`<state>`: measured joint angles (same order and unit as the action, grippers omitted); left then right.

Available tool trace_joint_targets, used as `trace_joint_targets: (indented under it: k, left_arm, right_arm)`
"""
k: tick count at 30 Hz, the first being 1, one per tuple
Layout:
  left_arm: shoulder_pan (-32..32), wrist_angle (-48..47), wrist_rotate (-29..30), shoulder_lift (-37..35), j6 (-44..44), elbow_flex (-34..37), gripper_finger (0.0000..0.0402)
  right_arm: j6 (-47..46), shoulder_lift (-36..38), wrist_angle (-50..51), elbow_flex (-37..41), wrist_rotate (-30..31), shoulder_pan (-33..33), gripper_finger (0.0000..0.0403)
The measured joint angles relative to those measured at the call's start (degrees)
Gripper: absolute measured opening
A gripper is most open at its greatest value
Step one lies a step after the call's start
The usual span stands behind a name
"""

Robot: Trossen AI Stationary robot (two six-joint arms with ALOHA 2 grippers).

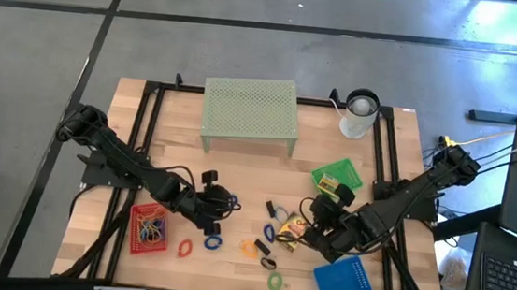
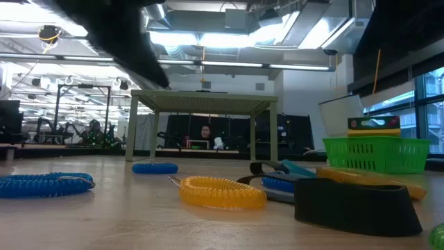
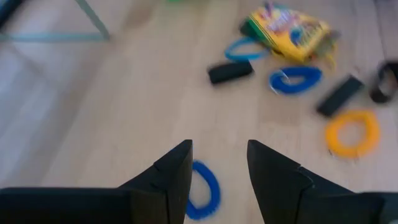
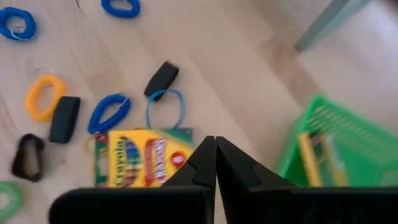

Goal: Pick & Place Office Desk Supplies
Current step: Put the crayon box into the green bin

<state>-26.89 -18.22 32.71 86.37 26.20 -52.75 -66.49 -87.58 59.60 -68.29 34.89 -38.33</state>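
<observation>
Three trays (image 1: 341,284), one mesh riser (image 1: 249,109), two crayon boxes (image 1: 290,232)

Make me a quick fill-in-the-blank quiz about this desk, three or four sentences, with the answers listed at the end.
1. The left claw hovers open above a ____ ring on the table.
2. The right claw is ____, right by the crayon box lying on the wood.
3. A second crayon box lies inside the ____ tray.
4. The red tray sits on the same side of the table as the ____ arm.

Answers: blue; shut; green; left
</observation>
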Motion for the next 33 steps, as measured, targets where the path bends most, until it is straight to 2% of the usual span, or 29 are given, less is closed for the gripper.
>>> trace_joint_targets:
  k: [3, 10, 13, 15, 18, 24, 28, 33]
  left_arm:
    - [0.0, 2.3, 3.2, 0.0, 0.0, 0.0, 0.0148]
    - [0.0, 9.1, 3.1, 1.8, -2.2, 0.0, 0.0148]
    - [0.0, 14.0, -0.8, 4.7, -8.7, 0.0, 0.0148]
    - [0.4, 19.2, -5.8, 7.4, -14.3, 0.0, 0.0148]
    - [0.4, 28.2, -11.7, 11.2, -21.4, 0.1, 0.0148]
    - [0.5, 45.0, -12.3, 18.8, -36.2, -0.3, 0.0156]
    - [0.8, 46.7, -11.9, 23.1, -41.1, -3.8, 0.0174]
    - [0.8, 44.0, -12.6, 29.2, -47.0, -10.4, 0.0197]
  right_arm:
    - [-2.1, -0.1, 0.0, 0.0, -3.5, 0.2, 0.0044]
    - [-2.3, -0.4, -5.4, 2.0, -8.1, 0.2, 0.0145]
    - [-4.5, -0.4, -6.9, 3.4, -9.1, 0.4, 0.0185]
    - [-9.3, -0.5, -6.8, 4.0, -10.3, 0.9, 0.0202]
    - [-14.3, -0.5, -6.9, 4.2, -13.2, 1.9, 0.0213]
    - [-14.7, -2.9, -7.4, 4.3, -18.0, 3.1, 0.0209]
    - [-14.5, -5.6, -7.5, 4.3, -21.1, 4.0, 0.0203]
    - [-13.4, -8.4, -7.2, 4.3, -22.7, 4.7, 0.0197]
